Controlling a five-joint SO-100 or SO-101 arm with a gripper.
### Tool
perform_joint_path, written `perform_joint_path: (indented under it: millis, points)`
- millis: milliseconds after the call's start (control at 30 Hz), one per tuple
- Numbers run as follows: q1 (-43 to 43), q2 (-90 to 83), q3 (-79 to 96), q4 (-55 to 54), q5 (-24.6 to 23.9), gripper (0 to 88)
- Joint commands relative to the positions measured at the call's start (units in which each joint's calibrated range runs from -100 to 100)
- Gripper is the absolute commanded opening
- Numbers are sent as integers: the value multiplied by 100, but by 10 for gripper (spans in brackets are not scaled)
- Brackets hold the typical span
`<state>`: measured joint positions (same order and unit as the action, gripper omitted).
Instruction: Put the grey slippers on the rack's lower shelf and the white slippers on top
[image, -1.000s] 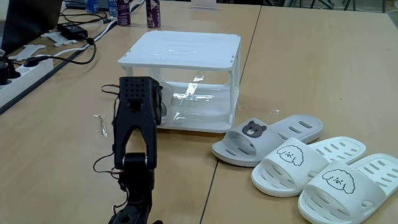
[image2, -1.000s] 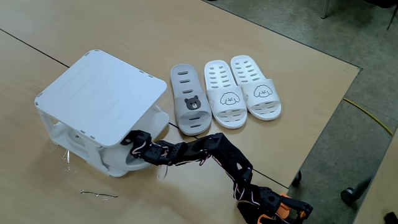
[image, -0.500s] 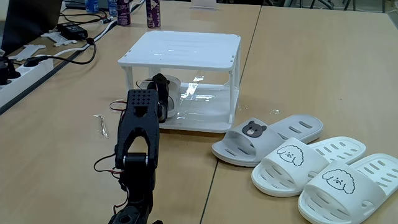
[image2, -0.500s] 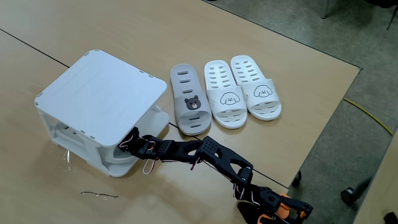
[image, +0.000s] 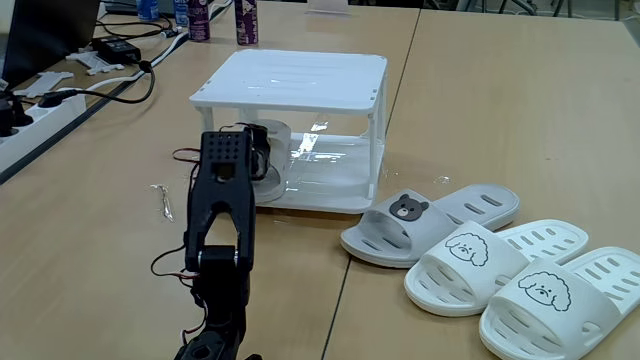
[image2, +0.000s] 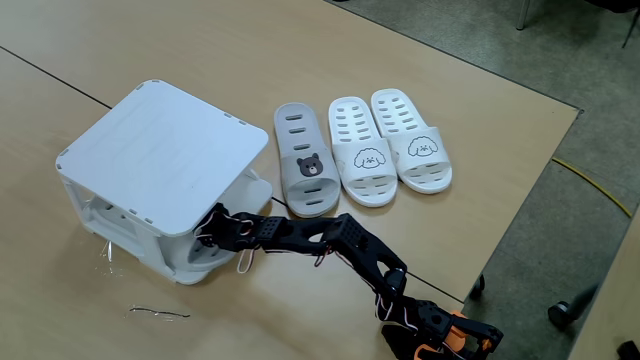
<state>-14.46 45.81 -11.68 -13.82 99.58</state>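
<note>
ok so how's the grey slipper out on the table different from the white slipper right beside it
The grey slipper has a filled-in brown bear face on its strap; the white slipper has a puppy face drawn in black outline. The grey slipper is darker than the white one. In the fixed view from above, the grey slipper lies nearest the rack, the white one further away. Both are slotted slides lying flat, sole down.
</note>
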Motion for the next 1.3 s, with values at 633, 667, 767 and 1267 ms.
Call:
perform_joint_path:
  millis: [633, 667, 767, 1267]
  points:
    - [-446, -1422, 1335, -16, 42, 310]
    - [-446, -1422, 1335, -16, 42, 310]
    - [-462, -1430, 1335, -16, 42, 347]
    - [-462, -3105, 3644, -240, 42, 364]
